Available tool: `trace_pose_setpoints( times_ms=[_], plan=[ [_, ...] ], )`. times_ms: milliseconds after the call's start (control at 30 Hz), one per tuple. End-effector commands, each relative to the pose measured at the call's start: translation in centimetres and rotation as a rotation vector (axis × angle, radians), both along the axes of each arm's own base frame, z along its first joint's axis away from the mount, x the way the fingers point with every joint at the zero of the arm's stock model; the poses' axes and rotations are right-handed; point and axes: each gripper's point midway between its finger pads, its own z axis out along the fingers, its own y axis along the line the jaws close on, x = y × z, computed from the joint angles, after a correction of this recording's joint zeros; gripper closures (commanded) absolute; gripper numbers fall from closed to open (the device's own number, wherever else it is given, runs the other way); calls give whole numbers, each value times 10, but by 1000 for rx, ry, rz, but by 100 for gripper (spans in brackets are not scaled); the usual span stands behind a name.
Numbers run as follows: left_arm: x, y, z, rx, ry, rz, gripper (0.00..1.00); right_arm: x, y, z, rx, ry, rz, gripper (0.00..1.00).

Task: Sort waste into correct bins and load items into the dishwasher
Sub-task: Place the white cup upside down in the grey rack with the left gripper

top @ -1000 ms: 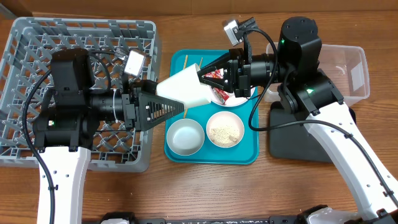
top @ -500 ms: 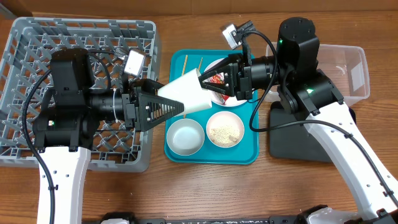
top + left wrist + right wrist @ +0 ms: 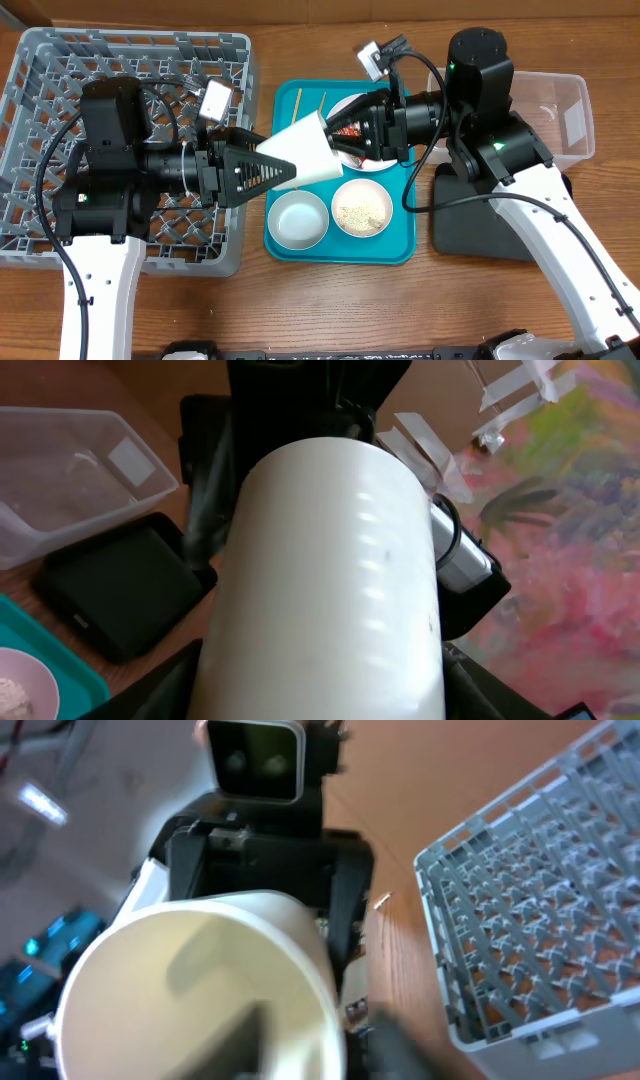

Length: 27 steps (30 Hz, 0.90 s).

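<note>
My left gripper (image 3: 278, 166) is shut on a white paper cup (image 3: 305, 153) and holds it on its side above the teal tray, mouth towards the right arm. The cup fills the left wrist view (image 3: 330, 580). My right gripper (image 3: 340, 128) is at the cup's mouth. In the right wrist view its blurred fingers (image 3: 330, 1040) stand apart, one inside the cup (image 3: 200, 990) and one outside the rim. A red-and-white wrapper (image 3: 352, 131) shows under the right gripper, over the white plate (image 3: 368, 160). Whether it is held I cannot tell.
The teal tray (image 3: 400, 235) holds an empty white bowl (image 3: 300, 220), a bowl of rice (image 3: 362, 210) and wooden sticks (image 3: 297, 100). The grey dish rack (image 3: 50, 70) is at the left. The clear tub (image 3: 555, 110) and black tray (image 3: 480, 220) are at the right.
The cup has shifted slightly towards me and to the right. The right gripper has opened a little at the cup's mouth.
</note>
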Motion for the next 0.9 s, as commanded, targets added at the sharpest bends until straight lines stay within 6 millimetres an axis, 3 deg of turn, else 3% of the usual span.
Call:
trace_pose_setpoints(
  times_ms=[0, 33, 133, 233, 367, 433, 567, 633, 767, 867],
  plan=[
    [-1, -2, 6, -5, -27, -12, 41, -9, -2, 7, 17, -16, 51, 34],
    [-1, -1, 6, -5, -29, -12, 46, -5, -5, 7, 16, -15, 38, 20],
    [-1, -1, 8, -9, -20, -15, 47, 9, -16, 5, 9, -4, -21, 15],
    [4, 3, 6, 4, 2, 22, 52, 47, -39, -13, -56, 96, -223, 11],
    [23, 15, -8, 73, 73, 163, 56, 87, -66, -71, -268, 298, -556, 11],
    [34, 26, -23, 143, 126, 277, 57, 95, -81, -98, -381, 366, -681, 11],
    [48, 75, -80, 417, 349, 613, 58, 87, -100, -135, -561, 436, -787, 11],
    [45, 107, -103, 568, 439, 762, 58, 82, -101, -141, -593, 434, -773, 11],
    [23, 179, -135, 902, 566, 1046, 57, 75, -100, -145, -623, 415, -744, 10],
    [-2, 220, -152, 1117, 676, 1200, 57, 72, -99, -147, -635, 411, -735, 10]
  ],
)
